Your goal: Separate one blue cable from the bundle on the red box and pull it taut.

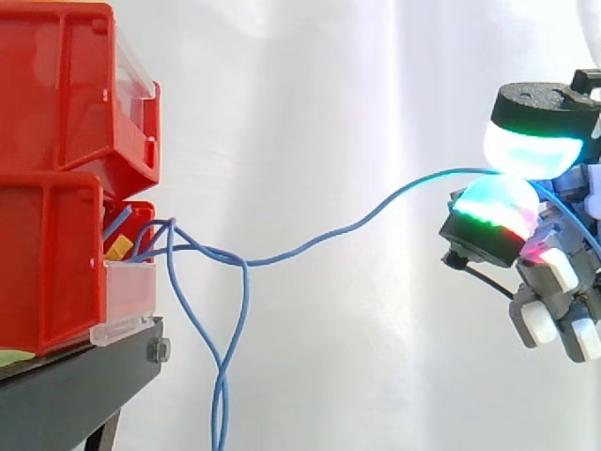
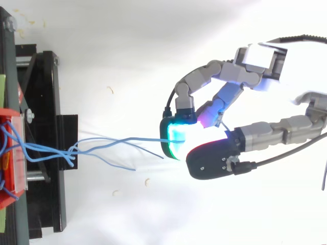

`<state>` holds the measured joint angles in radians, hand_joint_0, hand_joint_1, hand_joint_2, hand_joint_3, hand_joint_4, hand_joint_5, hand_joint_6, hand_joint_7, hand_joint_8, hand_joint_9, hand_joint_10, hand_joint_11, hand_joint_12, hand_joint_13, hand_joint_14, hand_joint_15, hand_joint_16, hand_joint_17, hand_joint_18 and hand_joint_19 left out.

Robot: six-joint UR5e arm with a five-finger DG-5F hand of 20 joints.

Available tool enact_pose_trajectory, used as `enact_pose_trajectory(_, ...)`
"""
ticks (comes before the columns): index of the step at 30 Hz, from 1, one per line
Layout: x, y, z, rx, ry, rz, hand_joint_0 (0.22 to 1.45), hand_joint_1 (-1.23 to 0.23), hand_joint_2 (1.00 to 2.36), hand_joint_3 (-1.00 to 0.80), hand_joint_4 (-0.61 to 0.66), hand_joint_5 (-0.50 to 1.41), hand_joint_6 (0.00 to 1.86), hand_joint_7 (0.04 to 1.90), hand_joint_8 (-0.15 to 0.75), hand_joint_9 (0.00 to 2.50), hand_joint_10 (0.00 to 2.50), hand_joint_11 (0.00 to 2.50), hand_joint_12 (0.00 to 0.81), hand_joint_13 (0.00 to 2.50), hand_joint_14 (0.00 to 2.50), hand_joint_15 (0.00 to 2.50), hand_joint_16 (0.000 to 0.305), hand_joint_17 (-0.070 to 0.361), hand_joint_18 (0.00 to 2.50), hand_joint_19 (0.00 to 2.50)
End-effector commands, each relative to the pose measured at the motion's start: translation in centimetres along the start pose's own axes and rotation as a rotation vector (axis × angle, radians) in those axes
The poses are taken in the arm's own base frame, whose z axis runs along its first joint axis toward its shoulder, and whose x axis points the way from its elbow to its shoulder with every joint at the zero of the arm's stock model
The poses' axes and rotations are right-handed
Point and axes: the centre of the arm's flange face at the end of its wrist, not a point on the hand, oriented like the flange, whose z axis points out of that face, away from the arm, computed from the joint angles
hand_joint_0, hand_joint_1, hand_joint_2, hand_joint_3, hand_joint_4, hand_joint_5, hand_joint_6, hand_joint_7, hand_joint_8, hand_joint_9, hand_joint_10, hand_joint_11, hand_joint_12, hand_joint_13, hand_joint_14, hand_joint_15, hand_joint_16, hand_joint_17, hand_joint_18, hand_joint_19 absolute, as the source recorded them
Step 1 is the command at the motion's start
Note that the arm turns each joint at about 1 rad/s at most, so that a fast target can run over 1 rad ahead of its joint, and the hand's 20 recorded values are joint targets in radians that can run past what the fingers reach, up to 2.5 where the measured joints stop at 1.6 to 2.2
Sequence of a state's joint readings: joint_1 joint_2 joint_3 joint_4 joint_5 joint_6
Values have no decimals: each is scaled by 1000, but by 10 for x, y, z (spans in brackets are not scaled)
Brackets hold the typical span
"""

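A bundle of thin blue cables [image 1: 161, 246] comes out of the front of the lower red box [image 1: 52, 263] at the left. One blue cable [image 1: 329, 237] leaves the bundle and runs right in a shallow S-curve, rising to my hand [image 1: 554, 282]. My hand is shut on this cable, pinching it between two glowing cyan-green pads [image 1: 502, 209]. From above, the same cable [image 2: 127, 139] runs nearly straight from the red box [image 2: 11, 153] to the cyan pad [image 2: 173, 137] of my hand [image 2: 255, 71]. The other blue cables [image 1: 225, 376] hang down in a loose loop.
A second red box [image 1: 66, 85] is stacked on the lower one, both on a black stand [image 1: 75, 385] at the left. Loose cable ends [image 2: 120, 163] stick out over the white floor. A few small scraps [image 2: 148, 181] lie below the hand. White curtain behind.
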<state>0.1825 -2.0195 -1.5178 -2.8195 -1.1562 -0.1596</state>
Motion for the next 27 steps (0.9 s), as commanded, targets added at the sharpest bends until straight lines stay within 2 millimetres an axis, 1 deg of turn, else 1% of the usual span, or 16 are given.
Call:
enact_pose_trajectory(1, 0, 1, 0, -1, 0, 1, 556, -805, 1220, 35, -29, -114, 909, 1121, 425, 1143, 11, 658, 433, 1031, 12, 464, 57, 128, 1085, 401)
enact_pose_trajectory(6, 0, 1, 0, -1, -1, 1, 543, -814, 1278, 16, -33, -111, 906, 1130, 425, 1158, 11, 654, 422, 1039, 11, 464, 56, 127, 1080, 393)
enact_pose_trajectory(17, 0, 1, 0, -1, -1, 1, 519, -805, 1334, -6, -31, -111, 909, 1098, 417, 1144, 10, 650, 410, 1029, 11, 454, 55, 125, 1056, 340)
enact_pose_trajectory(21, 0, 1, 0, -1, -1, 1, 506, -805, 1376, -22, -32, -111, 909, 1098, 420, 1147, 10, 646, 408, 1031, 11, 456, 56, 126, 1061, 346)
enact_pose_trajectory(27, 0, 0, 0, 0, 0, 0, 505, -803, 1379, -25, -36, -110, 910, 1089, 422, 1149, 8, 658, 412, 1043, 12, 472, 57, 127, 1071, 345)
